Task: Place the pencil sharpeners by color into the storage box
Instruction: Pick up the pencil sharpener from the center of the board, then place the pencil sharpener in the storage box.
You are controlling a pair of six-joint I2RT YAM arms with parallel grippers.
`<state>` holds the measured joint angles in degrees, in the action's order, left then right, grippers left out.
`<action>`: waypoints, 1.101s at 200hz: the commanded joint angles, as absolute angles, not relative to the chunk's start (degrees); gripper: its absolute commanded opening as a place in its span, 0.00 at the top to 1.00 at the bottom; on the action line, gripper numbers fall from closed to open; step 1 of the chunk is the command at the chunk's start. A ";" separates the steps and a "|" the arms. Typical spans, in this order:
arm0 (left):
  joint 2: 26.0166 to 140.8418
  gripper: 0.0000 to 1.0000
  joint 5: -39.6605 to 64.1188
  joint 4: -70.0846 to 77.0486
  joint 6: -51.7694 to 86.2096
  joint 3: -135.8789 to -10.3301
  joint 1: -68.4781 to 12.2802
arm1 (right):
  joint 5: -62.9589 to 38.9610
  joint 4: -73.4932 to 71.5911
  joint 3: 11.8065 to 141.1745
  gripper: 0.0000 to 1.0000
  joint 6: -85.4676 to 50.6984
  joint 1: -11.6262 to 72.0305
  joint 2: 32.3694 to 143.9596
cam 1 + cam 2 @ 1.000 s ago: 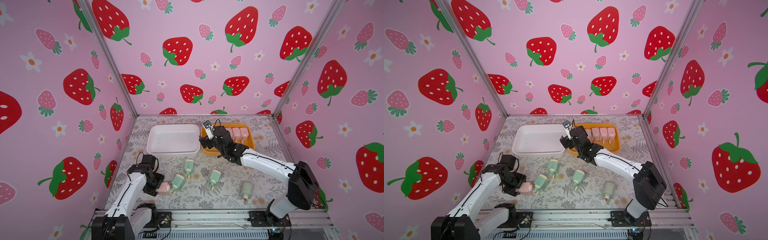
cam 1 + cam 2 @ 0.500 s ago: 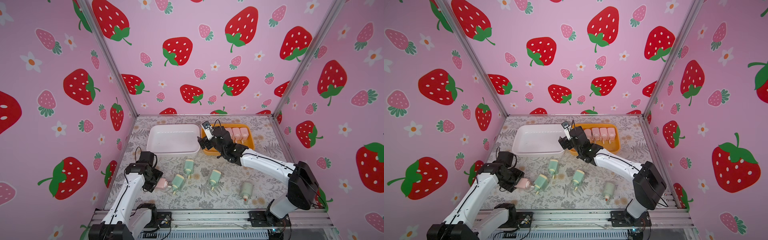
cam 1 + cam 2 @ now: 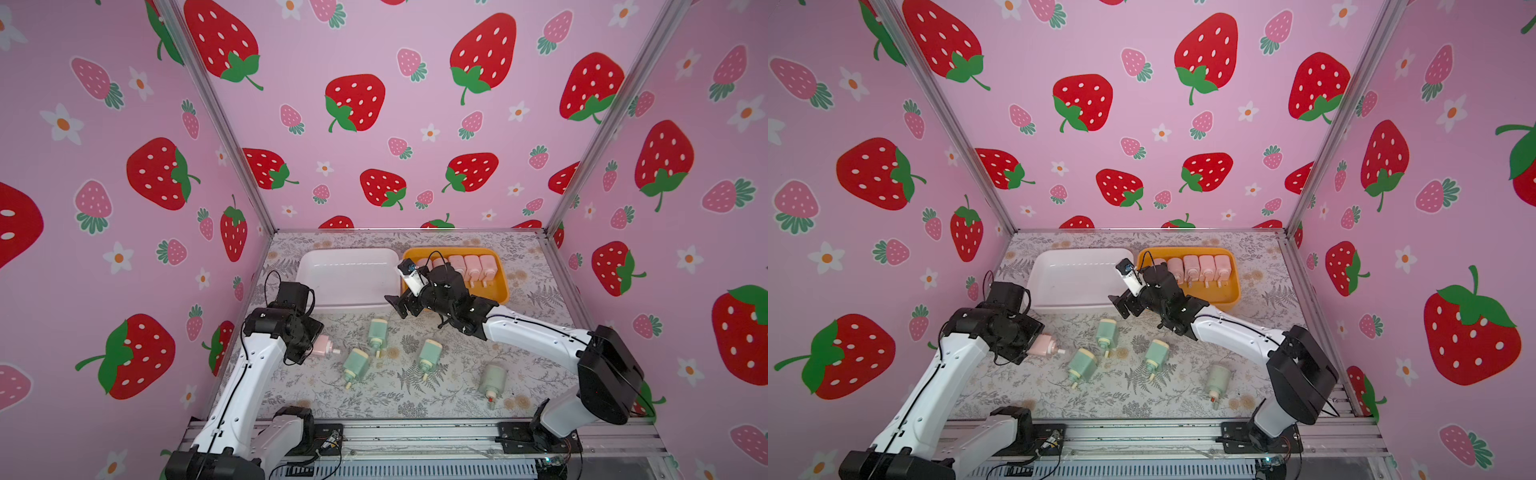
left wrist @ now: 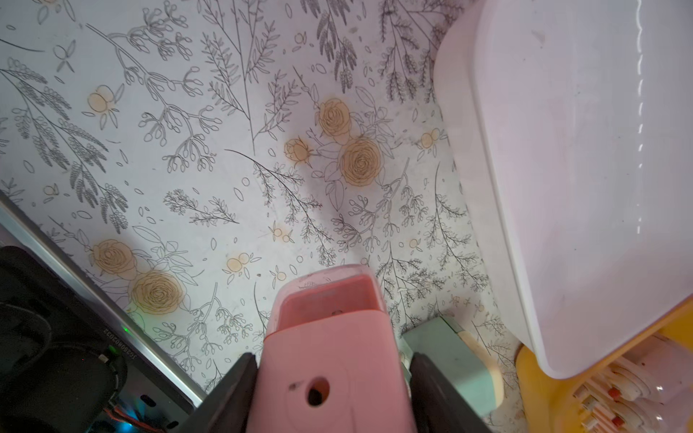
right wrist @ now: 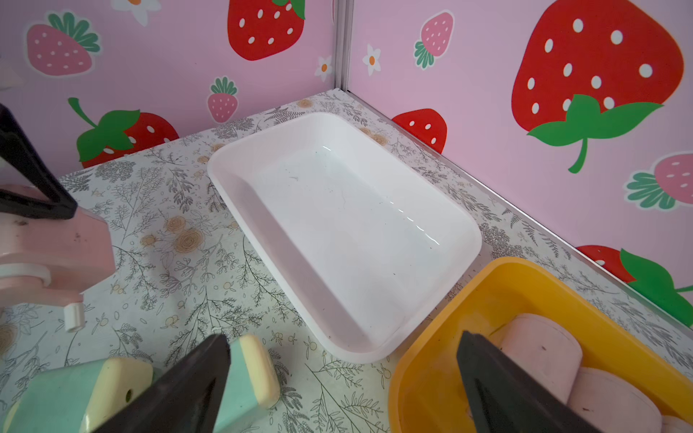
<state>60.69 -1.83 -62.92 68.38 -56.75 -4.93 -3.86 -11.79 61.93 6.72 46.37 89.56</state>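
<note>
While working in from the table's left edge, noted the left hand first: pressed onto a held pink sharpener, one finger on each flat side, cream neck and knob pointing toward the table's middle. Judged it raised well off the surface, going by the right wrist view.

Logged four green sharpeners lying on their sides across the middle of the table, toward the front edge:
- one nearest the white box
- one just in front of that and closest to the held pink one
- one further right
- a paler one nearest the front right corner, apart from the rest

Saw all four knobs aimed roughly at the front edge.

Placed the white box against the far edge, left of centre, and the orange box just beside it toward the far right corner; could not settle contact between rims.

Counted five pink sharpeners in the orange box, side by side in a row, knobs toward the table's front edge, the one nearest the white box partly behind the right arm.

Found the right hand spread wide, gripping nothing, hovering by the near corners of the two boxes.
</note>
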 commanded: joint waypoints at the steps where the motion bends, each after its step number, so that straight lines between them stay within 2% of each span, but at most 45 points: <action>1: 63.16 1.00 -0.74 -61.43 71.60 -62.57 -8.69 | -7.61 -13.34 60.77 0.00 10.46 46.77 86.98; 33: 69.13 1.00 -6.21 -63.72 76.72 -70.74 -16.93 | -9.29 -10.75 59.94 0.02 14.27 46.79 85.71; 67: 74.09 1.00 -2.18 -60.50 79.04 -74.46 -20.61 | -9.88 -9.65 58.95 0.04 15.84 46.86 84.62; 116: 75.94 1.00 2.99 -54.07 83.55 -73.10 -22.14 | -10.90 -9.96 57.96 0.07 19.92 46.89 84.11; 151: 75.15 1.00 4.42 -50.32 86.59 -70.29 -22.44 | -18.46 -9.34 58.09 0.11 23.69 47.87 84.50; 220: 74.79 1.00 4.90 -49.71 87.84 -70.07 -22.91 | -16.92 -8.21 62.96 0.11 29.41 51.83 90.44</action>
<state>76.23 4.14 -50.81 87.07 -69.71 -22.44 -16.53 -8.80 59.81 27.20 51.51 88.38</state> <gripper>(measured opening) 0.658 0.889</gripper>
